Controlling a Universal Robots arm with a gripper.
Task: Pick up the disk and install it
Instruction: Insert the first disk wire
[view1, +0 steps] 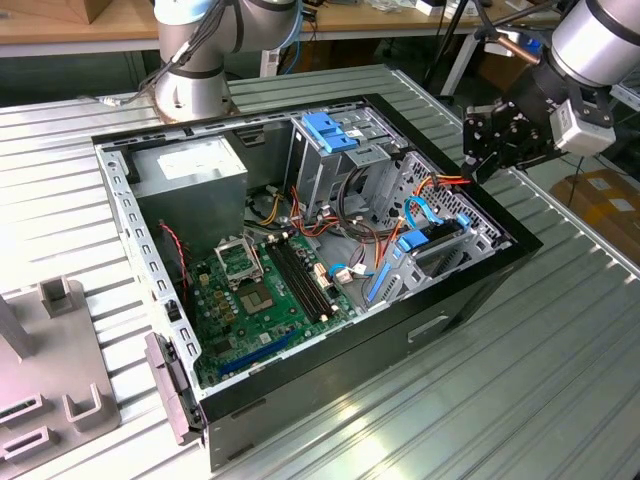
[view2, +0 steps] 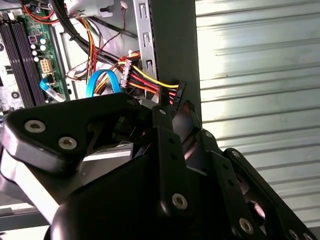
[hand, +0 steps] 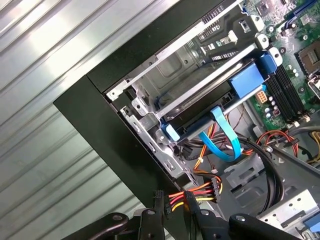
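Note:
The disk (hand: 197, 121) is a dark flat slab with a light-blue rail end. It lies inside the grey metal drive cage (hand: 190, 55) at the near right corner of the open computer case (view1: 330, 380), under a blocky blue latch (hand: 247, 80). My black gripper (view1: 478, 165) hovers just outside the case's right rim, apart from the disk. Its fingertips (hand: 196, 209) are part open by a black power connector (view2: 177, 95). The connector's yellow, red and black wires (hand: 200, 192) stretch out from the case. A light-blue data cable (hand: 227, 140) loops beside the cage.
The case lies on its side on a ribbed metal table (view1: 520, 400). Inside it are the green motherboard (view1: 265, 290), a silver power supply (view1: 190, 170) and blue-topped bays (view1: 335, 130). The arm's base (view1: 190, 90) stands behind the case. Grey fixtures (view1: 60, 360) sit at the exterior view's left.

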